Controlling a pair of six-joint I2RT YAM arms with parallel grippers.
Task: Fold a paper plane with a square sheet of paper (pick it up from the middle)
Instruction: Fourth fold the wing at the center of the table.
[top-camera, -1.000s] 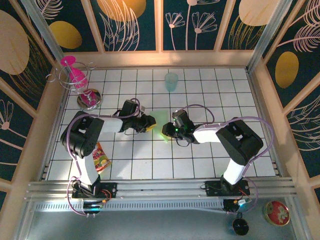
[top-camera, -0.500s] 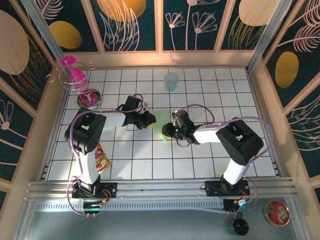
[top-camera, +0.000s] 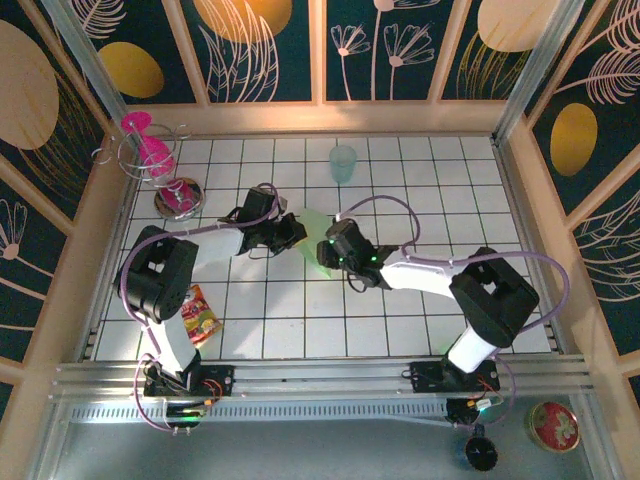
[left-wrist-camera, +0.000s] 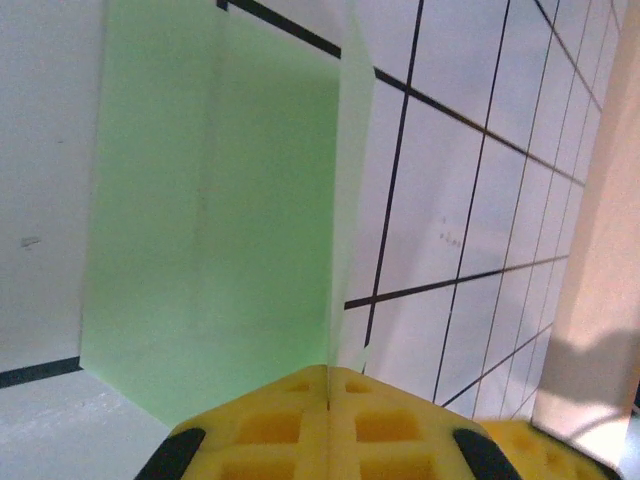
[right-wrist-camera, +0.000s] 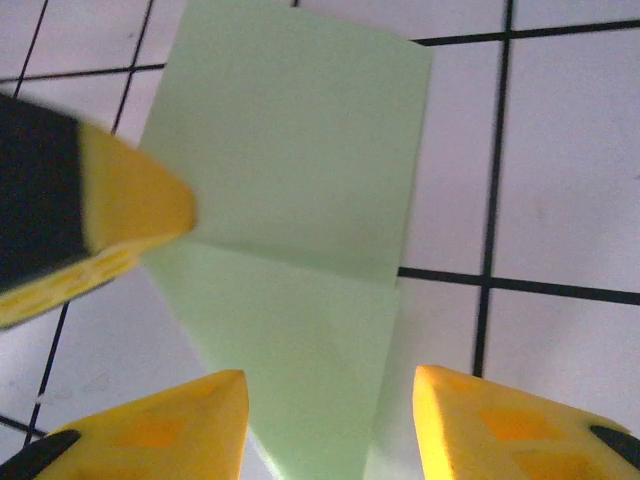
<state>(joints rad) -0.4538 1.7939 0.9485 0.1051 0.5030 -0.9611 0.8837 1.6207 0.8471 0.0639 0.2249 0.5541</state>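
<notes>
Left wrist: left gripper (left-wrist-camera: 327, 400) pinches upright paper sheet (left-wrist-camera: 220, 230).

Creased light green sheet (right-wrist-camera: 290, 180), mid-table

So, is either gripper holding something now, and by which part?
The left gripper pinches the thin light green paper sheet by one edge. The right gripper stands open over the sheet, holding nothing.

left tool (left-wrist-camera: 327, 392) pinches the green sheet (left-wrist-camera: 215, 200) (one flap upright).
</notes>
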